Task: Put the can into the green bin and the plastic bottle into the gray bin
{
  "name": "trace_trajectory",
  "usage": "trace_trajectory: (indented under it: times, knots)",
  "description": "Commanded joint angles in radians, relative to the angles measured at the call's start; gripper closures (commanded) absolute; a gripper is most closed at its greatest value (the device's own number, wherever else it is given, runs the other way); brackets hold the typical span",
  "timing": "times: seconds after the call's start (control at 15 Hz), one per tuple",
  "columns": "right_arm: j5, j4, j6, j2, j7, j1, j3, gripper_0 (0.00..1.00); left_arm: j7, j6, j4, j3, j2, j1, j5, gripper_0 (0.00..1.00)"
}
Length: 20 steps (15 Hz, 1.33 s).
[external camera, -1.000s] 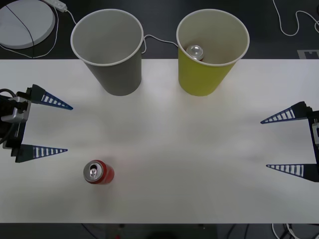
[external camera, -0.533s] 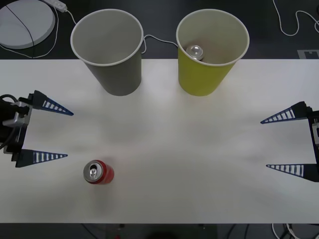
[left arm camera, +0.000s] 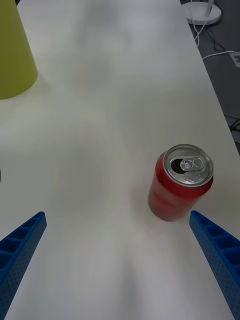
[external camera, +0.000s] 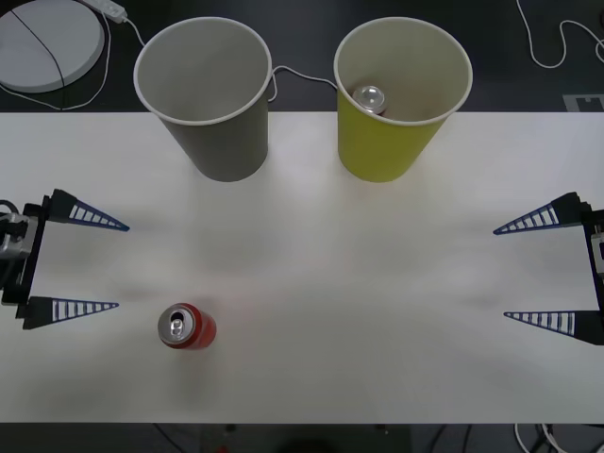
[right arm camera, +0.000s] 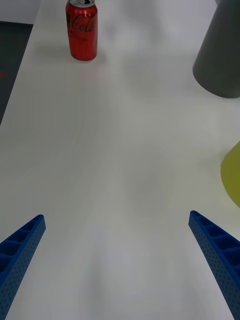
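The red can [external camera: 186, 327] with a silver top stands upright near the table's front left, also seen in the left wrist view [left arm camera: 180, 182] and the right wrist view [right arm camera: 81, 30]. My left gripper [external camera: 123, 265] is open, just left of the can and slightly farther back, with nothing between its fingers. At the table's right edge my right gripper [external camera: 500, 274] stands open and empty. The gray bin [external camera: 203, 94] and the green bin [external camera: 403, 94] stand upright at the back. The plastic bottle is out of view.
Another can's silver top [external camera: 369, 97] shows inside the green bin. A round white device [external camera: 47, 38] and cables lie on the dark surface behind the white table [external camera: 321, 283]. The red can stands close to the front edge.
My left gripper has moved toward the table's front edge and slightly left, coming nearer the red can. The can, both bins and the right gripper have stayed in place.
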Motion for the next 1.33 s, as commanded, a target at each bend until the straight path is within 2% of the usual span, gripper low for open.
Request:
trace_trajectory:
  times: [0.07,0.73,1.07,1.33]
  knots:
    - [0.000,0.000,0.000,0.000,0.000,0.000,0.000,0.00,-0.096,-0.010,0.093,-0.029,0.011,-0.002,0.048,0.00]
    - [0.000,0.000,0.000,0.000,0.000,0.000,0.000,0.00,-0.442,-0.049,0.457,-0.221,0.016,-0.040,0.247,0.00]
    - [0.000,0.000,0.000,0.000,0.000,0.000,0.000,0.00,-0.600,-0.049,0.610,-0.368,0.016,-0.087,0.365,0.00]
    - [0.000,0.000,0.000,0.000,0.000,0.000,0.000,0.00,-0.675,-0.049,0.690,-0.497,0.014,-0.123,0.468,0.00]
